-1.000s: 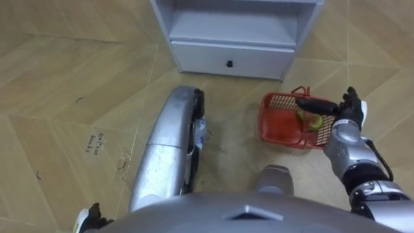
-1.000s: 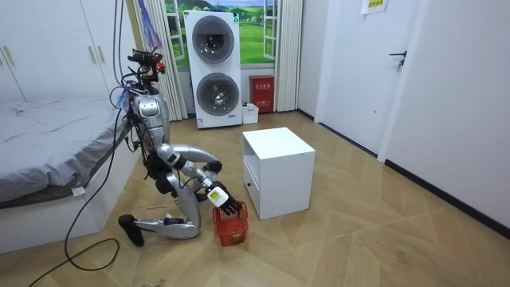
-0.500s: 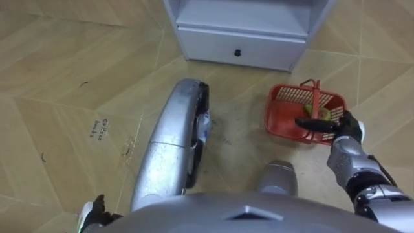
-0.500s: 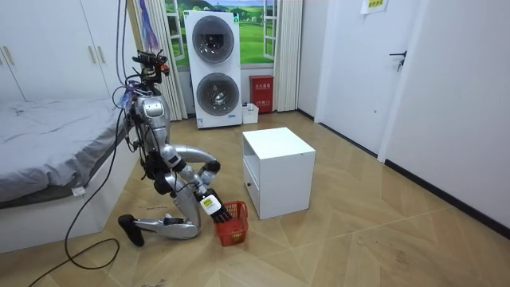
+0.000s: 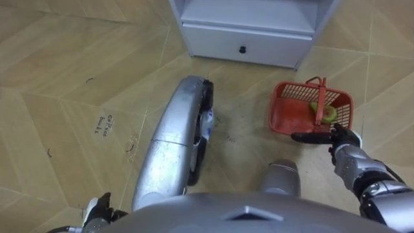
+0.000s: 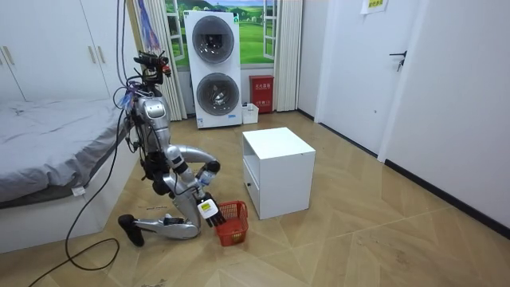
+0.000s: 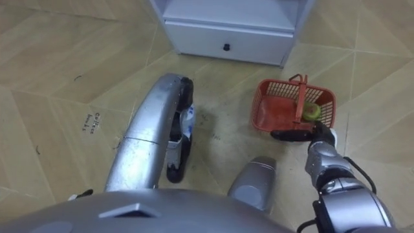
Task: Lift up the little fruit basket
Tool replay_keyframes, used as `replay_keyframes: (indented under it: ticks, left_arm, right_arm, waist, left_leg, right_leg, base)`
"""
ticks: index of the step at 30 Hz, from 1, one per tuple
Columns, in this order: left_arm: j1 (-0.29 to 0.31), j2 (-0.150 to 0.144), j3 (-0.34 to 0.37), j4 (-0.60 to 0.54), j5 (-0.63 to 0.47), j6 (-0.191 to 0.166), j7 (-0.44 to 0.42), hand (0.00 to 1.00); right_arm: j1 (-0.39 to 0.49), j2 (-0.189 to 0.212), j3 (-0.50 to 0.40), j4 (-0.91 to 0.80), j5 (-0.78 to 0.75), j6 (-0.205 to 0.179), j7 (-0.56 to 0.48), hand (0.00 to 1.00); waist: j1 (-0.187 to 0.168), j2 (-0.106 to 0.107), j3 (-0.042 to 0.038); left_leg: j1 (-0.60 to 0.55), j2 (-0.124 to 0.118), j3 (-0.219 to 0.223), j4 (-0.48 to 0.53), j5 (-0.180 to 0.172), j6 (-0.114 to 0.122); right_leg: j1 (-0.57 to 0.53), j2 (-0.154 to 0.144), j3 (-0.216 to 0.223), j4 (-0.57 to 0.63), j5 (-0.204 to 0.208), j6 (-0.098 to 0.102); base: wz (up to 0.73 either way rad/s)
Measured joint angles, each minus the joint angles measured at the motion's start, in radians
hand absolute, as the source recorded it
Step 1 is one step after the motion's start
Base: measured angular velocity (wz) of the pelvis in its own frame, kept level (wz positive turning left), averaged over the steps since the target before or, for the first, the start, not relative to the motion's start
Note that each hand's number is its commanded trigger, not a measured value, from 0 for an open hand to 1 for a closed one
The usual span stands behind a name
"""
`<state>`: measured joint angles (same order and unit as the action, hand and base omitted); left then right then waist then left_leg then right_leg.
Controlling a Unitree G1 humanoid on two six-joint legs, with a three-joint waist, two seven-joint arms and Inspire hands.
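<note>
The robot kneels on the wooden floor [image 5: 71,71] between a bed [image 6: 48,147] and a white cabinet [image 5: 249,39], torso upright, as the room view shows.

The fruit basket [image 5: 292,115], red with latticed walls, stands upright on the floor on the robot's right side. It is near the cabinet's front, below the drawer with a dark knob [image 5: 242,49], and apart from it. Its handle [image 5: 317,97] stands raised across the middle. A green fruit [image 5: 328,115] lies inside against the right wall.

The right hand [image 5: 341,137] is low at the basket's near rim, outside it. Its fingers [image 5: 307,137] are stretched straight, pointing toward the robot's left along that rim, and grasp nothing. Whether they touch the rim cannot be told. The handle is free of the hand.

The left hand [image 5: 97,208] shows at the lower left of the eye views, well apart from the basket; it is open.
</note>
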<state>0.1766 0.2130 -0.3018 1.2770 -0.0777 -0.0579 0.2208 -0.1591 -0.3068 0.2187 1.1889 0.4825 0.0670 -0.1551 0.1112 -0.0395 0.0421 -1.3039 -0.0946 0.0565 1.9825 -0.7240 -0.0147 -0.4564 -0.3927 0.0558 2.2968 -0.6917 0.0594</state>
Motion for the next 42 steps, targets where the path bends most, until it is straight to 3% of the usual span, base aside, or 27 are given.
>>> replay_keyframes:
  ticks: [10, 24, 27, 32, 36, 42]
  left_arm:
    - [-0.021, 0.002, -0.02, 0.0, -0.008, 0.016, -0.008, 0.0]
    - [-0.018, 0.002, -0.02, -0.004, -0.009, 0.013, -0.007, 0.0]
    - [-0.015, 0.002, -0.02, -0.009, -0.009, 0.012, -0.006, 0.0]
    - [-0.017, -0.002, -0.046, -0.008, -0.009, 0.011, -0.007, 0.0]
    - [-0.047, -0.026, -0.049, 0.001, -0.01, 0.014, -0.008, 0.0]
    - [-0.085, -0.029, -0.055, 0.001, -0.041, 0.014, -0.008, 0.0]
  right_arm:
    - [-0.041, -0.018, 0.005, 0.009, -0.01, 0.017, 0.005, 0.0]
    - [-0.05, -0.017, 0.005, -0.051, -0.02, 0.017, -0.001, 0.02]
    - [-0.05, -0.017, 0.005, -0.074, -0.031, 0.016, -0.009, 0.97]
    - [-0.057, -0.012, 0.008, -0.076, -0.052, 0.015, -0.008, 1.0]
    - [-0.057, -0.006, 0.015, -0.055, -0.035, 0.016, -0.003, 1.0]
    - [-0.056, 0.006, 0.027, -0.027, 0.001, 0.018, 0.007, 1.0]
  waist:
    - [0.036, 0.018, -0.0058]
    - [0.035, 0.019, -0.0048]
    - [0.035, 0.019, -0.0053]
    - [0.036, 0.015, -0.0023]
    - [0.039, 0.005, 0.0036]
    - [0.033, -0.002, 0.0077]
  left_leg:
    - [-0.009, -0.002, -0.002, 0.004, 0.001, -0.002]
    - [-0.012, 0.001, -0.007, 0.005, 0.002, -0.003]
    - [-0.012, 0.001, -0.008, 0.006, 0.002, -0.003]
    - [-0.003, -0.001, -0.01, 0.007, 0.002, -0.004]
    - [0.005, -0.002, -0.012, 0.007, 0.003, -0.004]
    - [0.005, 0.0, -0.013, 0.01, 0.003, -0.005]
  right_leg:
    - [-0.004, 0.003, 0.0, 0.006, 0.0, 0.0]
    - [-0.007, 0.009, 0.0, 0.006, 0.0, 0.0]
    - [-0.005, 0.011, -0.002, 0.006, 0.0, 0.0]
    - [0.005, 0.011, -0.003, 0.006, 0.0, 0.001]
    - [0.017, 0.012, -0.008, 0.006, 0.0, 0.001]
    - [0.017, 0.012, -0.008, 0.006, 0.0, 0.001]
  base:
    - [0.0]
    - [0.0]
    - [0.0]
    - [0.0]
    - [0.0]
    - [0.0]
